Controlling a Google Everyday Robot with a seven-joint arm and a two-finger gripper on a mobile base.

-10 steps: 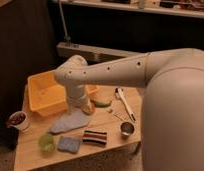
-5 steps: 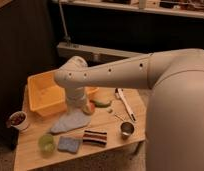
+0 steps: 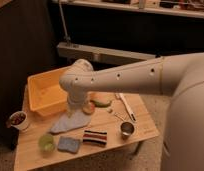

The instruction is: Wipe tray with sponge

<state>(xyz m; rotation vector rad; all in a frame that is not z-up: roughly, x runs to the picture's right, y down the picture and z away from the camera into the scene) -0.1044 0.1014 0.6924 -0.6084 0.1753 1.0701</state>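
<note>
The pincer [image 3: 75, 106] hangs well above the light-blue cloth [image 3: 68, 122], just off the tray's near right corner; whether it is wide or narrow I cannot tell. The sponge [image 3: 70, 144] lies flat on the surface [image 3: 114, 147] at 6 o'clock from the pincer, beyond the cloth, with its long axis running roughly 9 to 3. The tray [image 3: 41, 79] sits at 10 o'clock, so the reach likely goes toward 6 first.

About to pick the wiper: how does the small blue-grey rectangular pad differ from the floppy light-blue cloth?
The small blue-grey rectangular sponge is smaller and darker than the floppy light-blue cloth. The sponge's outline is neat, the cloth's irregular. The sponge lies near the wooden table's front edge, clear of the arm; the cloth lies further back, under the gripper. Both lie flat.
</note>
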